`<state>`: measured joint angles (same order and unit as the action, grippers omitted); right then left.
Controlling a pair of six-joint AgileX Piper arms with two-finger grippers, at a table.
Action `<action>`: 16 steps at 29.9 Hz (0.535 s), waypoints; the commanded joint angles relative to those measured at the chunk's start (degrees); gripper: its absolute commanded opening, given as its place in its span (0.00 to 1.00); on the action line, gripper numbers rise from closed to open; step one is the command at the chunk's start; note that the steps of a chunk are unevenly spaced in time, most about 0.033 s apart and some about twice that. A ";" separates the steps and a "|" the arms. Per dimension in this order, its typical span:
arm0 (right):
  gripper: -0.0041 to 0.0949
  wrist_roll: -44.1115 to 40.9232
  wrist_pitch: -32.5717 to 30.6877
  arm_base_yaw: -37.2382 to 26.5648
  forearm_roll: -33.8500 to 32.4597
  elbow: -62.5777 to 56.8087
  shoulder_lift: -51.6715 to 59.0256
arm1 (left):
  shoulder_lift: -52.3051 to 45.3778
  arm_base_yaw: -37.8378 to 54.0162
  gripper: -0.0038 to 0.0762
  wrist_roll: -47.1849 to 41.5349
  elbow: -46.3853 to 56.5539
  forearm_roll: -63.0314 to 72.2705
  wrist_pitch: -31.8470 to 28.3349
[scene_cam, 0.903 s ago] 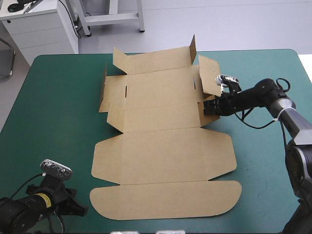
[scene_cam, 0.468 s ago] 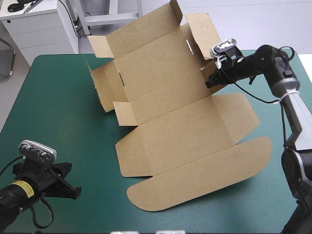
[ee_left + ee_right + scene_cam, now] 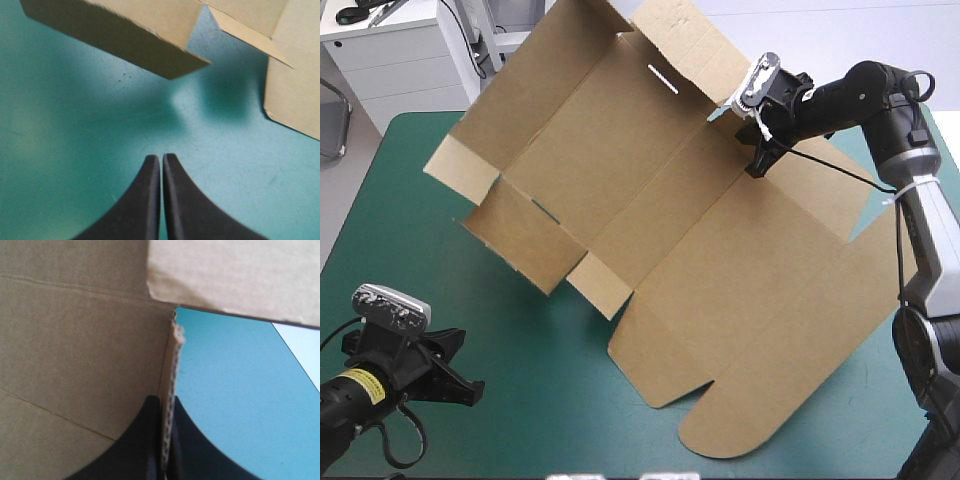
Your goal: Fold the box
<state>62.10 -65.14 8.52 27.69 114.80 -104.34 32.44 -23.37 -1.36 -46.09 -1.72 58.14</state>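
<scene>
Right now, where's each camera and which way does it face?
High view: above and behind, facing forward-down onto the teal-green table cover and brown cut-board box; both arms show.
Left wrist view: over the left wrist, facing the cover; shut left pincer shows, box flap ahead.
Right wrist view: over the right wrist, facing the box; right pincer clamps its edge.
Shared: the box, in all three.

No text, number, brand or sign can be read anywhere. The box [image 3: 720, 280] is plain brown board on every face that shows. A yellow sticker [image 3: 360, 381] sits on the left arm [image 3: 332, 408], but it is too small to read.
</scene>
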 commanded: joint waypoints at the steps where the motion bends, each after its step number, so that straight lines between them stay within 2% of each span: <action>1: 0.02 8.31 -2.74 0.57 0.38 2.05 3.01 | 0.36 -0.11 0.04 -0.04 -1.76 0.38 -3.42; 8: 0.02 14.75 -2.81 3.45 -0.60 2.05 2.91 | 0.36 -0.11 0.04 -0.04 -1.76 0.38 -3.42; 16: 0.02 22.81 -2.71 10.99 -2.64 2.05 1.11 | 0.36 -0.11 0.04 -0.04 -1.76 0.60 -4.74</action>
<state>82.54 -70.14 17.46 24.82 114.92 -104.84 32.44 -23.37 -1.36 -46.09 -1.31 57.57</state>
